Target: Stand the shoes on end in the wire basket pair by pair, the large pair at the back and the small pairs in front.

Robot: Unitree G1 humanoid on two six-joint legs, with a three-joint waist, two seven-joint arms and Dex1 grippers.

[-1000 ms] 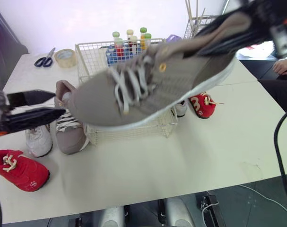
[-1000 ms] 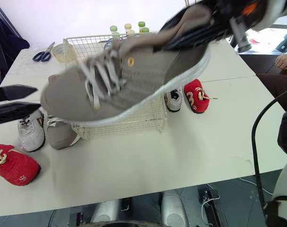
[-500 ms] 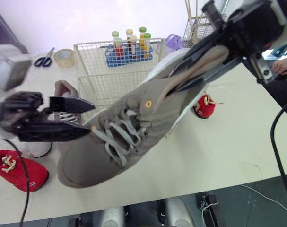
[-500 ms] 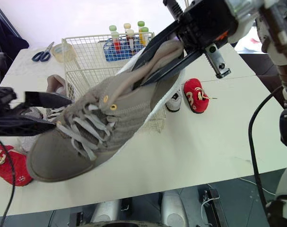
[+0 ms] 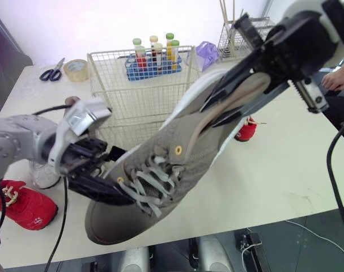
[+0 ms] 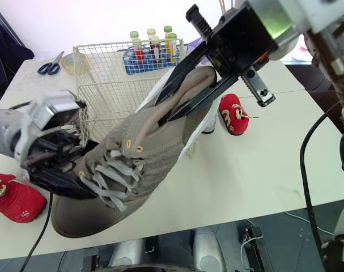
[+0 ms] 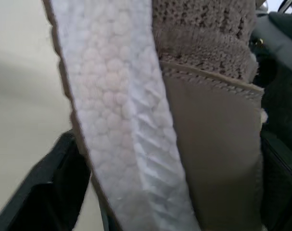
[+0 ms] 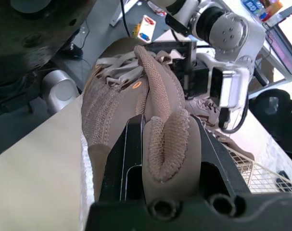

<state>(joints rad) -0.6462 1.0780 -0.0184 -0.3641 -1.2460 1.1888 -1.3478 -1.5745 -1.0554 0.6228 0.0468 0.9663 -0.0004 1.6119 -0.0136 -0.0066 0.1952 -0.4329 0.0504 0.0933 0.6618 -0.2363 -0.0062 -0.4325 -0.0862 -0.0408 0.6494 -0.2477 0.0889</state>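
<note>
Big grey shoe (image 5: 177,164) hangs across wire basket (image 5: 132,96) front; bottle rack (image 5: 154,59) just behind basket; free table (image 5: 274,170) right of shoe.

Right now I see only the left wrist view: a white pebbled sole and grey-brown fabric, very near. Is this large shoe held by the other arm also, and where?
Observer: Yes. The right gripper is shut on the large grey-brown lace-up shoe at its heel collar, both fingers outside.
Operator: How does the shoe lie?
Observer: It is tilted, heel high and toe low, near the front edge of the table. The left gripper is at its front part.
Operator: And where is the basket?
Observer: The white wire basket stands behind the shoe, farther from the robot.
</note>
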